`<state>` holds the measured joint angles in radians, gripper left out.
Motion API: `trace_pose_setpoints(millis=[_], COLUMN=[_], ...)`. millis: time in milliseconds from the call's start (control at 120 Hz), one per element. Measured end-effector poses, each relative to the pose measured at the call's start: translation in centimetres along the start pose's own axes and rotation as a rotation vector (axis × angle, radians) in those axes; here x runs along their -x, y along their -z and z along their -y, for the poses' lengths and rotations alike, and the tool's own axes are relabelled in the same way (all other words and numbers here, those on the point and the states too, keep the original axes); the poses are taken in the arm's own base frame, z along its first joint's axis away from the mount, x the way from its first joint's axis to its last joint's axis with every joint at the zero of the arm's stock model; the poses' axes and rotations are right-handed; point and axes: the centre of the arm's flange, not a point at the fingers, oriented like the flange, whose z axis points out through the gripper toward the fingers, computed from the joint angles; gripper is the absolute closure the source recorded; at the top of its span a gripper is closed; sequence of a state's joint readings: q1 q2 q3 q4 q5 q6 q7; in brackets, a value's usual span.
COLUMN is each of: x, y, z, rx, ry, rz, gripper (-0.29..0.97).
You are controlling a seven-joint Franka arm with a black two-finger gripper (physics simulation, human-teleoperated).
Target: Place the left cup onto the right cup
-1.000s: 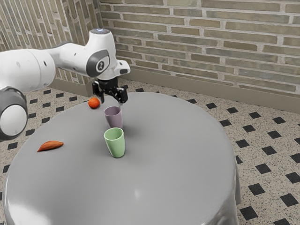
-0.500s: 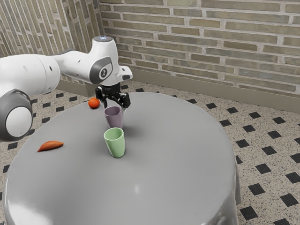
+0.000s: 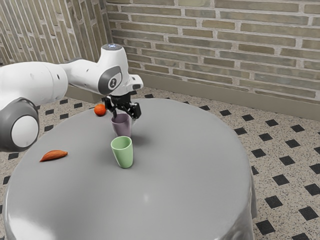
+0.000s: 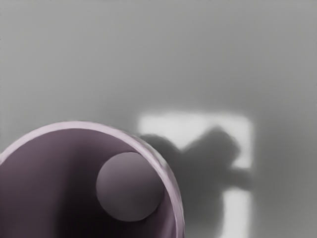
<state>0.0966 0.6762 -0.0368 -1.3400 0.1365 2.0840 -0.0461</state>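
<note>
A purple cup (image 3: 121,127) stands upright on the round grey table (image 3: 190,170), behind a green cup (image 3: 122,152) that is nearer the table's front. My gripper (image 3: 123,115) hangs right at the purple cup's rim, open, with one finger on each side of the rim in the exterior view. I cannot tell whether a finger touches the cup. In the wrist view the purple cup (image 4: 89,183) sits close under my hand, its hollow inside and round bottom visible, and my hand's shadow falls on the table beside it.
An orange ball-like fruit (image 3: 100,109) lies at the table's far edge, to the exterior view's left of my gripper. A red-orange elongated vegetable (image 3: 53,155) lies near the table's left edge. Brick walls stand behind.
My hand has come down and slightly toward the exterior view's right, from above the purple cup to its rim. Both cups have stayed in place.
</note>
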Motion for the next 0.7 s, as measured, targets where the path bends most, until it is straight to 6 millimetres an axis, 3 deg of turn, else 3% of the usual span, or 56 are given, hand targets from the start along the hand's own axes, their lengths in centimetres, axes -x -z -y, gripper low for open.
trace_pose_setpoints(millis=[550, 700], x=[-0.4, -0.4], y=[-2.0, -2.4], z=[-0.2, -0.3], rx=[0.003, 0.006], ry=[-0.004, -0.003], rz=[0.008, 0.012], gripper=[0.0, 0.1])
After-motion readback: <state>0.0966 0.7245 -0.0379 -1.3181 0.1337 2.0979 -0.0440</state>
